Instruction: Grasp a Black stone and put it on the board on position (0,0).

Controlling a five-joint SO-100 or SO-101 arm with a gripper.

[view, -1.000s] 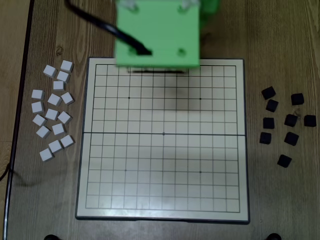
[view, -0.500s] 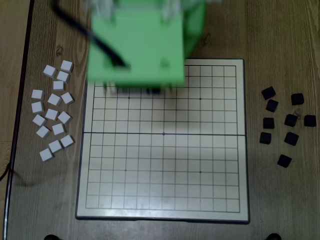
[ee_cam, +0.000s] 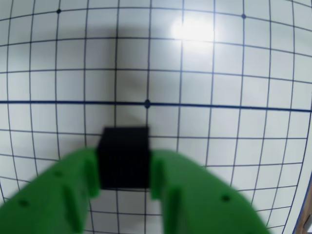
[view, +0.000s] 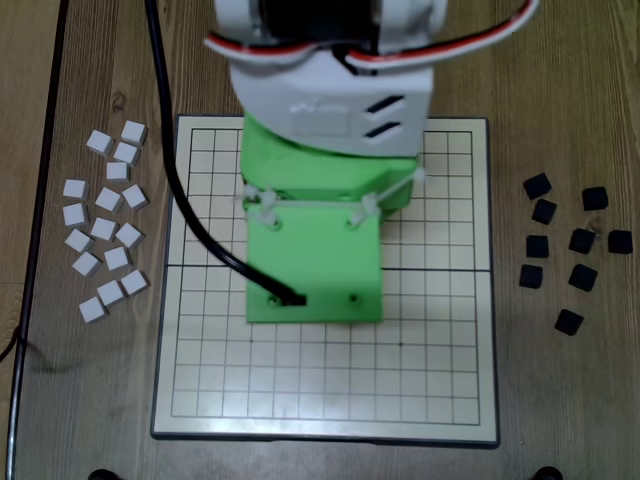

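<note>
Wrist view: green gripper (ee_cam: 125, 168) clamped on a black stone (ee_cam: 124, 157), held over the board (ee_cam: 234, 73) just below its thick middle line. Overhead view: arm (view: 325, 120) covers the board's (view: 440, 380) centre. No legible writing.

Wood-grain tabletop (view: 560, 80) in the overhead view, with a dark strip along its left edge. At its centre, lying flat, the board (view: 440, 380), off-white with thin black grid lines and a dark rim. On bare wood left of the board, a loose cluster of white square blocks (view: 105, 225); on bare wood right of it, a scatter of black stones (view: 575, 250), some touching, all apart from the board.
</note>
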